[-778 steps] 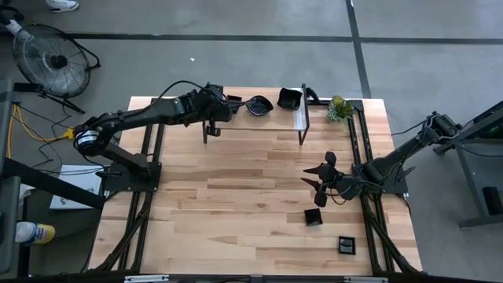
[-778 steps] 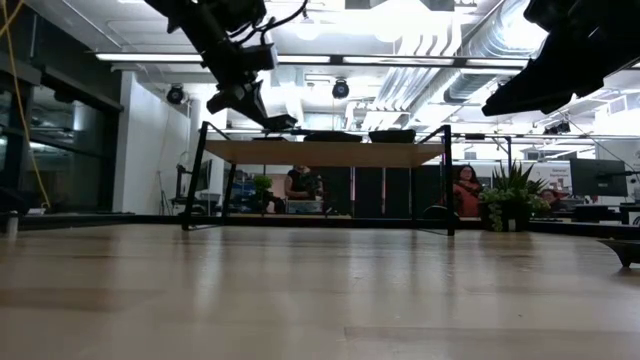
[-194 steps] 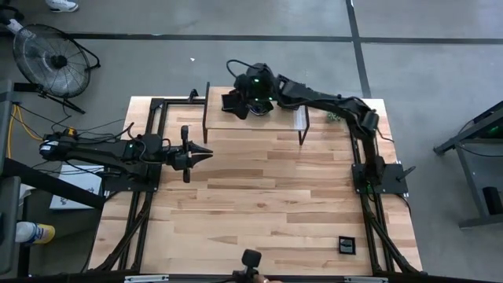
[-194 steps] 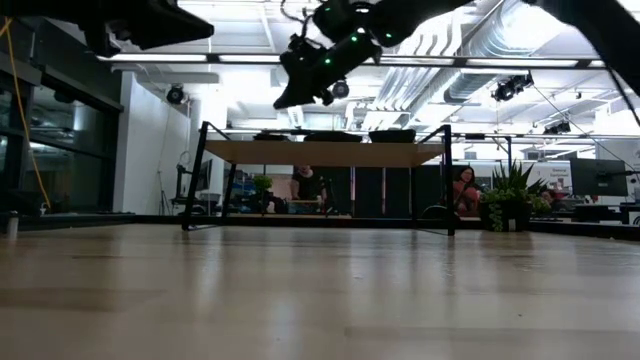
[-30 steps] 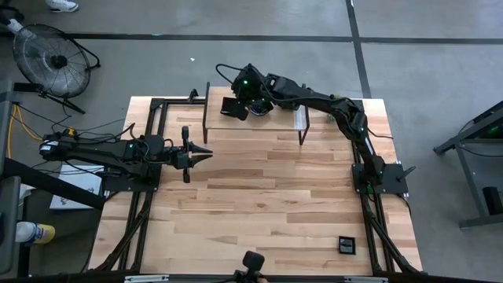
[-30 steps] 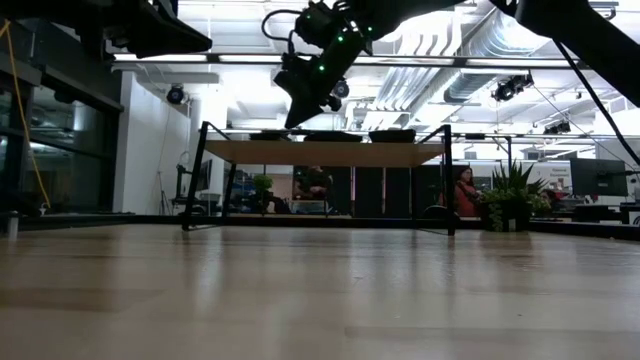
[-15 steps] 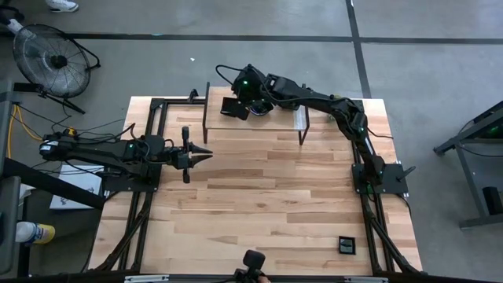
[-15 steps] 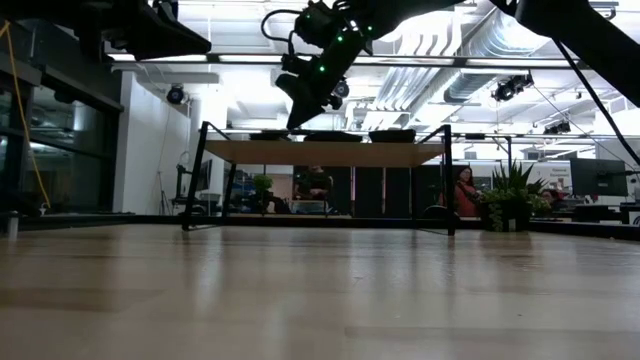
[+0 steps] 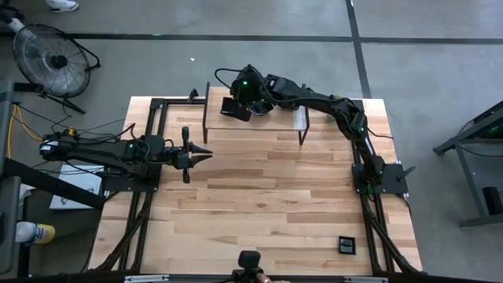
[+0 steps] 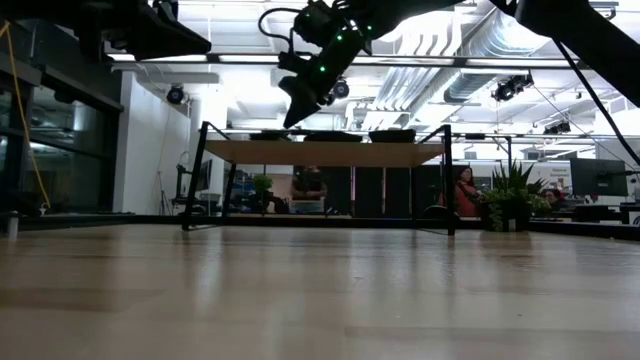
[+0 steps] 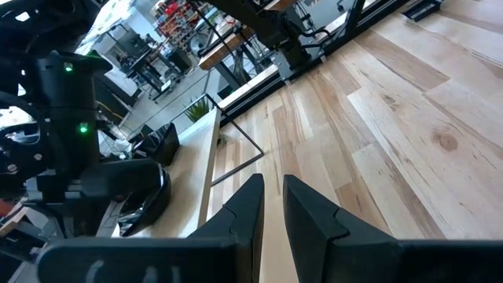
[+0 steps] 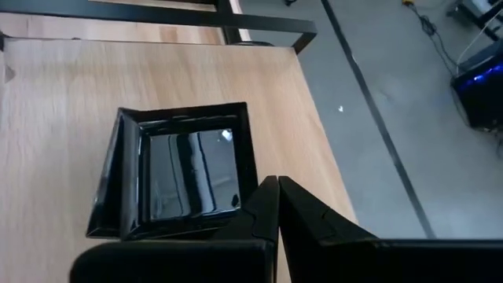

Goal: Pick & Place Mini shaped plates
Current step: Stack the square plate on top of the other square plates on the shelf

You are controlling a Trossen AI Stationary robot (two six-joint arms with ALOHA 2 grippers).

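Change: almost none in the last second; right gripper (image 12: 271, 189) holds its spot over the shelf (image 9: 275, 122) at the bench (image 9: 259, 196) far edge.
Plate: square plate (image 12: 189, 169) lies at the shelf's left end.
Right fingers: pressed together, tips at the plate's rim; a pinch can't be told.
Left gripper (image 11: 273, 192): waits near the bench's left edge, slightly parted, empty.
Meaning: placement probably finishing.

The surface (image 9: 259, 189) is showing pale wood planks with visible grain and a smooth, faintly sheened finish. The raised shelf (image 12: 71, 118) is looking like the same light wood on thin matt black metal legs. The square plate (image 12: 181, 169) is gleaming glossy black, mirroring the light. The right hand (image 12: 277, 206) and left hand (image 11: 271, 212) are appearing as matt dark plastic
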